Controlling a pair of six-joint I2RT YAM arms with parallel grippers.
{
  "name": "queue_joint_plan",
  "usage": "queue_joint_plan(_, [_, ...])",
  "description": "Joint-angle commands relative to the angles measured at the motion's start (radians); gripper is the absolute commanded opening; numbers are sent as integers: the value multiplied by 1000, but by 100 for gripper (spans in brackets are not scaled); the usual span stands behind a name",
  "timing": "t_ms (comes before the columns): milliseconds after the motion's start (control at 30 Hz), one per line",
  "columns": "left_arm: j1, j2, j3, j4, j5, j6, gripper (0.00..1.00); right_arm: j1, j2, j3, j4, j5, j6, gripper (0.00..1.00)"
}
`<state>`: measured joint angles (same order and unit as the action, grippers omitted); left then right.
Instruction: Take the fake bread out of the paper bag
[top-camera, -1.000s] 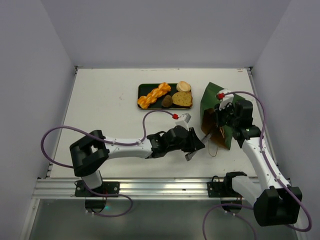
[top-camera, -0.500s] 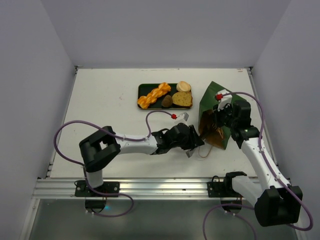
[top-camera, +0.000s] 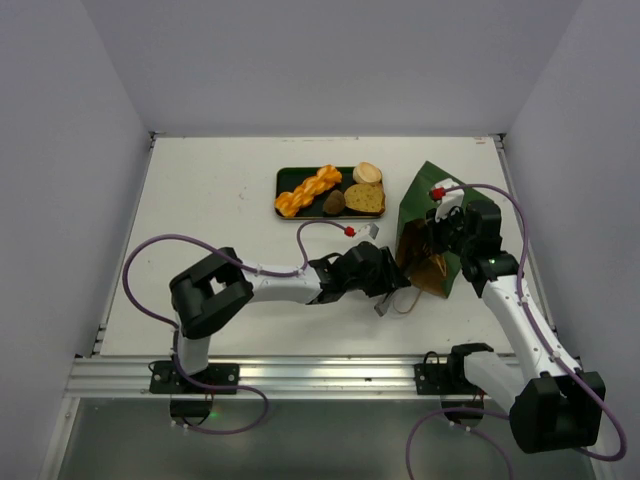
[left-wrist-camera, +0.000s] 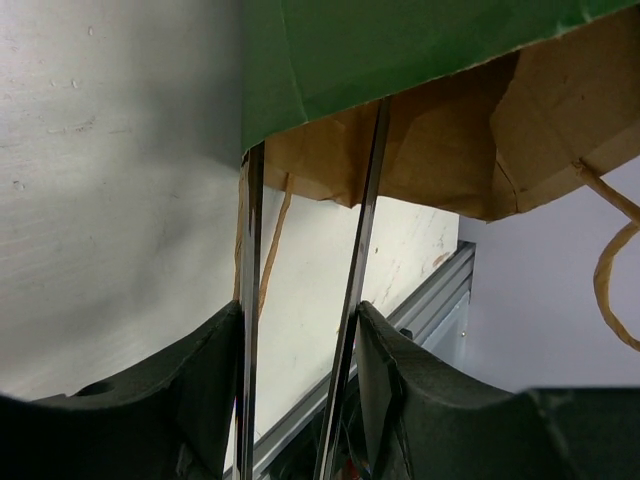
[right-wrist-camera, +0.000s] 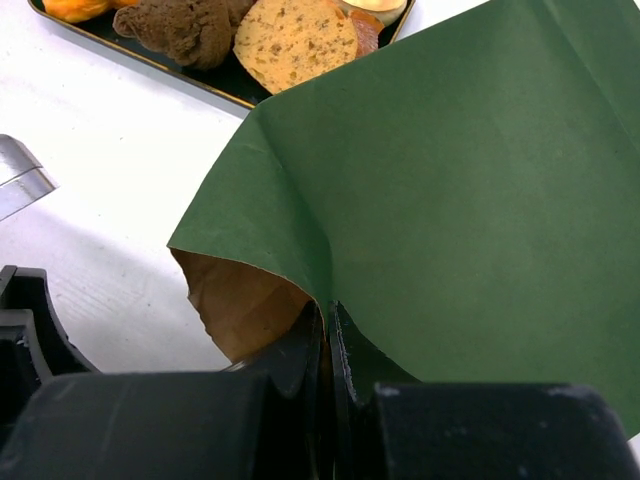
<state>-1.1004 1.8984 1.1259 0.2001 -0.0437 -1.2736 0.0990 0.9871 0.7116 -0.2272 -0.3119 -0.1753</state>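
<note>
The paper bag (top-camera: 424, 198), dark green outside and brown inside, lies tilted with its mouth toward the left arm. My right gripper (right-wrist-camera: 328, 315) is shut on the bag's upper edge (right-wrist-camera: 470, 180). My left gripper (left-wrist-camera: 300, 310) holds metal tongs (left-wrist-camera: 362, 240), whose two blades reach the bag's mouth (left-wrist-camera: 420, 160). A twine handle (left-wrist-camera: 612, 250) hangs from the mouth. No bread shows inside the bag. The fake bread lies on the tray: braided loaf (top-camera: 308, 190), dark piece (top-camera: 334, 202), toast slice (top-camera: 365, 198) and bun (top-camera: 367, 172).
The flat dark green tray (top-camera: 283, 178) sits behind and left of the bag, and also shows in the right wrist view (right-wrist-camera: 215, 85). The table's metal front rail (top-camera: 300, 375) runs along the near edge. Grey walls enclose the table.
My left arm has lowered the tongs at the bag's mouth. The right gripper has held on to the bag and shifted it slightly.
</note>
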Motion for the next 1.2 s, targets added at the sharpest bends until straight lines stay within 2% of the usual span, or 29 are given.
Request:
queue_joint_plan(0, [14,11,43,35,11,-26,50,7,-15,-6,55,-15,16,0])
queue_joint_plan(433, [42,68,106,61,113,-12,50,11,-15,-6,54,-27,16,0])
queue_joint_plan(600, [48,82,120,67,140,-6,47,11,-13,-8,51,-30,16,0])
queue_joint_plan(700, [51,87,123,71,150,0,37,13,-15,-8,52,-27,16,0])
queue_joint_plan(833, [56,80,120,78,157,19,14,13,-15,-6,51,-19,16,0])
queue_joint_plan(933, [57,64,107,84,159,39,5,11,-15,-6,51,-4,14,0])
queue_joint_plan(1000, [57,41,89,102,160,51,0,11,-15,-3,51,13,11,0])
queue_joint_plan(1167, [54,-28,43,99,157,111,0,10,-18,-4,60,75,10,0])
